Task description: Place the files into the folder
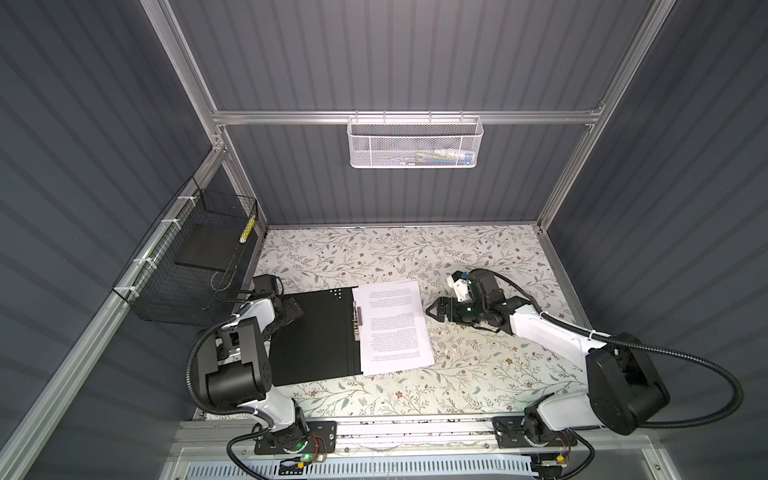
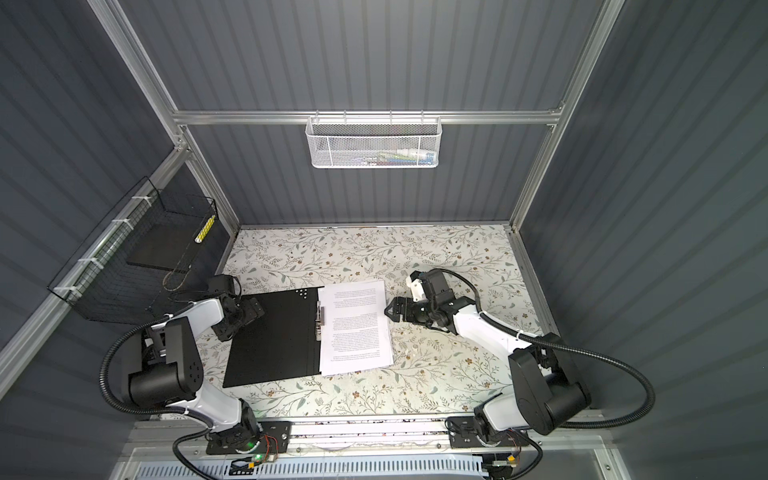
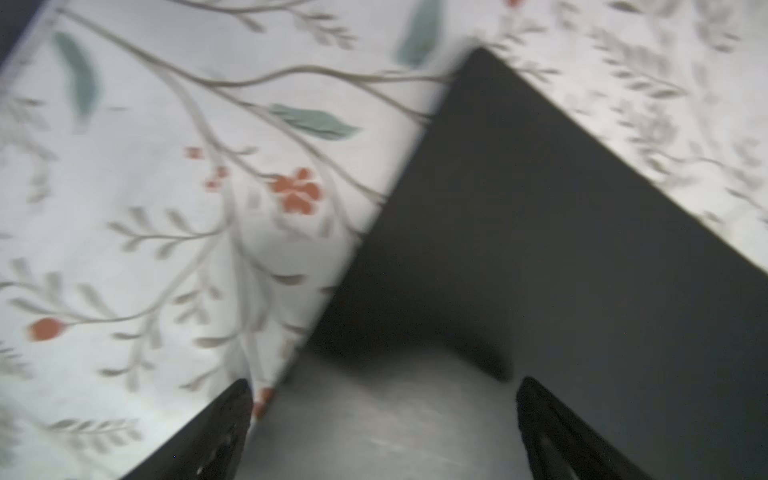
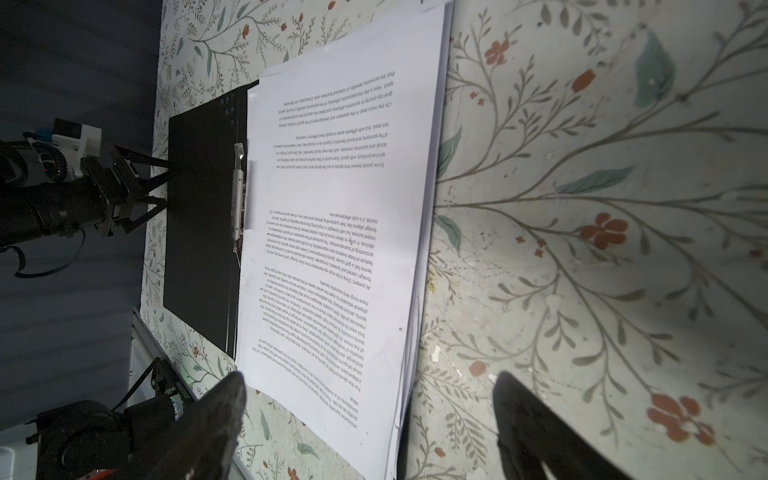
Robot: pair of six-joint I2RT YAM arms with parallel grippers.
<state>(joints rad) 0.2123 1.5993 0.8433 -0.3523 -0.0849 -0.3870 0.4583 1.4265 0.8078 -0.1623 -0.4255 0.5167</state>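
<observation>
Files overlie open folder; black basket nearby.

It was a robot lab cell: aluminium framing, grey ribbed wall panels, a mesh basket, a floral worktop.

The left gripper has its two black fingers spread wide apart. Below it lies the folder, showing its flat black inside. One finger is over the black part. The other finger is right at the folder's edge, over the tablecloth. I cannot tell if the fingers touch anything. A pale grey shine sits on the black just between the fingertips. Ahead of the gripper the folder comes to a corner that points away. The cloth is white with thin brown twigs, a green leaf and a small red flower near the folder's edge. It all looks a bit blurry.
</observation>
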